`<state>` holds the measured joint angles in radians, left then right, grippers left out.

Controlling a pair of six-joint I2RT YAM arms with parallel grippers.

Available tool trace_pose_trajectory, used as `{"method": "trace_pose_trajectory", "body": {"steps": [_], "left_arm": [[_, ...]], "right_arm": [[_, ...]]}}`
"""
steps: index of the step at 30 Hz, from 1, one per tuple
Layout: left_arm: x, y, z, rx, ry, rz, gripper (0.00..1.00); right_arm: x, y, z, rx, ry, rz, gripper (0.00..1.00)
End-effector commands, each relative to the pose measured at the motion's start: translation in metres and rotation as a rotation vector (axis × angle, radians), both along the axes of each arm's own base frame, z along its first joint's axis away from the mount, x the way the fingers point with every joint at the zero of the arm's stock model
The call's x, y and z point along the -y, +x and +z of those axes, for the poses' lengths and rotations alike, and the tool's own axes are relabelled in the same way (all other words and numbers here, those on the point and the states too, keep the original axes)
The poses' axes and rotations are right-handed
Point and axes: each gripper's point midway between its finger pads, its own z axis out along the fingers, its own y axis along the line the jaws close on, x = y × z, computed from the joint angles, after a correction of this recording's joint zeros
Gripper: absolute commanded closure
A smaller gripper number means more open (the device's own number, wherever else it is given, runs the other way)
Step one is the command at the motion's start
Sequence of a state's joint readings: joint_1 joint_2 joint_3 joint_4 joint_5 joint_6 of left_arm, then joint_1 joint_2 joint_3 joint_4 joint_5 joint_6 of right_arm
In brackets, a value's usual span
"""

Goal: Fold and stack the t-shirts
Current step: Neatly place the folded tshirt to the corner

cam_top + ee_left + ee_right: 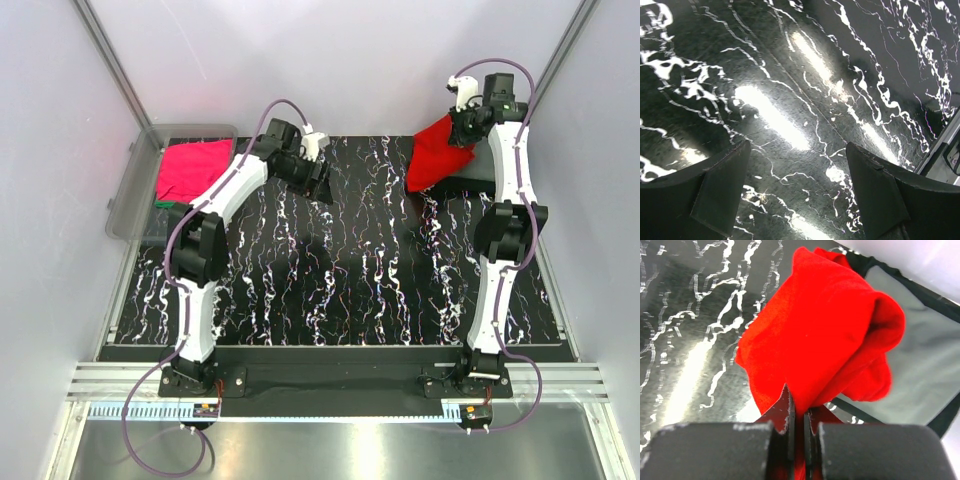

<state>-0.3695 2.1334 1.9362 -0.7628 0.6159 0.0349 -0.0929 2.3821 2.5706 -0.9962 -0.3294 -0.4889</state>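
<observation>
Over at the end of the counter farthest from the clear plastic bin, the right fingers are pinched together on a fold of the bright red t-shirt. The shirt hangs from them in a loose, bunched drape. Whether its lowest corner touches the counter cannot be told. Partly under that drape, on the side away from the bin, a grey t-shirt lies flat. A black t-shirt shows as a dark border around its edges.

The bin itself sits on the counter's far left corner. A magenta-pink t-shirt is crumpled inside it, and a sliver of green t-shirt peeks out at the pink one's near edge.

Just to the right of the bin, the left fingers stand wide apart with nothing between them. They are poised low over a bare, glossy stretch of the black, white-veined counter.
</observation>
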Motion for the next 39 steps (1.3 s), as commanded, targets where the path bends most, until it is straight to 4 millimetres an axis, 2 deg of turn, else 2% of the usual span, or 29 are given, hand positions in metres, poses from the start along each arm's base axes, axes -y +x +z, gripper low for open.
{"method": "trace_pose_trajectory", "body": {"steps": [1, 8, 12, 16, 24, 30, 39], "left_arm": [[0.004, 0.003, 0.021, 0.085, 0.002, -0.021, 0.17], [0.007, 0.002, 0.02, 0.094, 0.017, -0.027, 0.17], [0.007, 0.001, 0.018, 0.101, 0.033, -0.031, 0.17], [0.014, -0.003, 0.015, 0.105, 0.045, -0.045, 0.17], [0.024, -0.005, 0.016, 0.121, 0.058, -0.068, 0.17], [0.025, -0.008, 0.015, 0.126, 0.073, -0.076, 0.16], [0.024, -0.013, 0.009, 0.123, 0.103, -0.082, 0.16]], "right_arm": [[0.02, 0.009, 0.021, 0.073, -0.062, -0.021, 1.0], [0.051, 0.018, 0.035, 0.132, -0.098, -0.064, 1.0], [0.076, 0.02, 0.049, 0.177, -0.106, -0.105, 1.0], [0.091, 0.024, 0.054, 0.208, -0.109, -0.128, 1.0], [0.098, 0.035, 0.07, 0.285, -0.091, -0.148, 1.0], [0.121, 0.047, 0.064, 0.316, -0.122, -0.202, 1.0], [0.155, 0.056, 0.015, 0.252, -0.162, -0.292, 1.0]]}}
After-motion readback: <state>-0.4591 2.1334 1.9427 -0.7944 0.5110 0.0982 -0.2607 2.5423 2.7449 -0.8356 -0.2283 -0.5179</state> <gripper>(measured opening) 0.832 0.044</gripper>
